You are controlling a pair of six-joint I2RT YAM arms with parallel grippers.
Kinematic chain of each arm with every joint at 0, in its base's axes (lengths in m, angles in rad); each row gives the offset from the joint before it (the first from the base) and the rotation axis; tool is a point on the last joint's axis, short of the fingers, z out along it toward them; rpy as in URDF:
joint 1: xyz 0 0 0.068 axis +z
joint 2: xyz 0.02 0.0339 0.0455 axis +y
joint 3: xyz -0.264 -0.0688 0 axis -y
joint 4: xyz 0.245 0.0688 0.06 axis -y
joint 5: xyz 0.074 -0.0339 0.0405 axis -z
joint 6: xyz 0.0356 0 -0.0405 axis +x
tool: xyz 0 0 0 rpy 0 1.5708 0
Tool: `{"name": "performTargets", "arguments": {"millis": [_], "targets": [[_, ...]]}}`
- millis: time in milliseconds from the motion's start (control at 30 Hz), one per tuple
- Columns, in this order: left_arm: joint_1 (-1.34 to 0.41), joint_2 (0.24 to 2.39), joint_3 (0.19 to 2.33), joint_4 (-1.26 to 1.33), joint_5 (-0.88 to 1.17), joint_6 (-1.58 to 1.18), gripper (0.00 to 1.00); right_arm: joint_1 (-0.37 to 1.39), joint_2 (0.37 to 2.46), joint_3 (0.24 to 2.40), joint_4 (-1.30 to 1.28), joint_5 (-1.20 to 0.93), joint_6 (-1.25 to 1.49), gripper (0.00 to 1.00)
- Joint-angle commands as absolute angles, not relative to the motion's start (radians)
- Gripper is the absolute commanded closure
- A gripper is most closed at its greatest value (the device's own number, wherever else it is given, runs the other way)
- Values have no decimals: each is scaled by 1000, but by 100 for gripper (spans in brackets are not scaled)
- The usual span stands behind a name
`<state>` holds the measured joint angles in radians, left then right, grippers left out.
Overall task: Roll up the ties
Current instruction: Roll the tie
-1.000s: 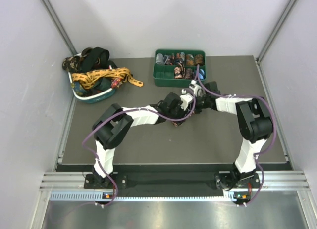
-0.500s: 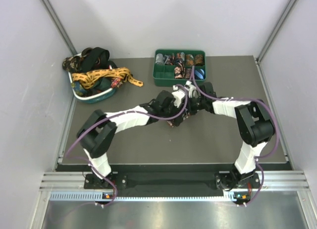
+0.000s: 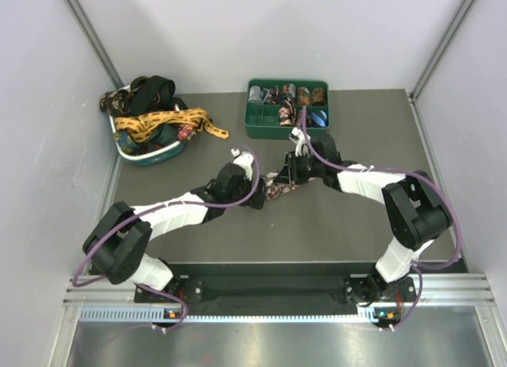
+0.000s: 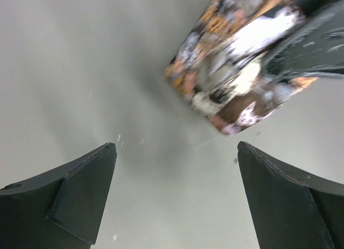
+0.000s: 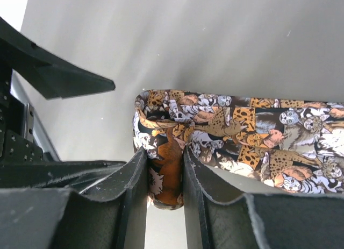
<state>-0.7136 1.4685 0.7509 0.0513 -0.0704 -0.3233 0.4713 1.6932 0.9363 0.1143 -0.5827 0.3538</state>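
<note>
Brown cat-print tie [image 5: 226, 125] is held partly rolled above the grey table [image 3: 356, 216], one end clamped by the right gripper [image 5: 165, 152], probably to stop it unrolling, while the left gripper [image 4: 177, 157] hovers beside it, jaws wide apart.

The cat-print tie [image 5: 231, 130] is smooth printed cloth; the right gripper's fingers [image 5: 215, 206] are matt black with a rough grain; the table top [image 4: 80, 71] is matt grey
</note>
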Motion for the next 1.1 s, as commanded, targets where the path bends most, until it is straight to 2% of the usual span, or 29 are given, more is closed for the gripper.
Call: {"name": "performTargets", "arguments": {"millis": [0, 267, 600, 767, 1067], "targets": [[-709, 1404, 658, 165, -146, -455, 1, 512, 1641, 911, 213, -477, 399, 94], [-709, 1316, 604, 135, -294, -527, 1, 569, 1667, 914, 256, -400, 457, 94], [-686, 1282, 584, 159, -319, -509, 1, 598, 1782, 936, 333, -459, 518, 94], [-673, 1272, 581, 210, -269, -408, 1, 586, 1839, 908, 471, -518, 613, 94], [-672, 1265, 630, 198, 9, -10, 1, 560, 1927, 827, 676, -548, 768, 91]]}}
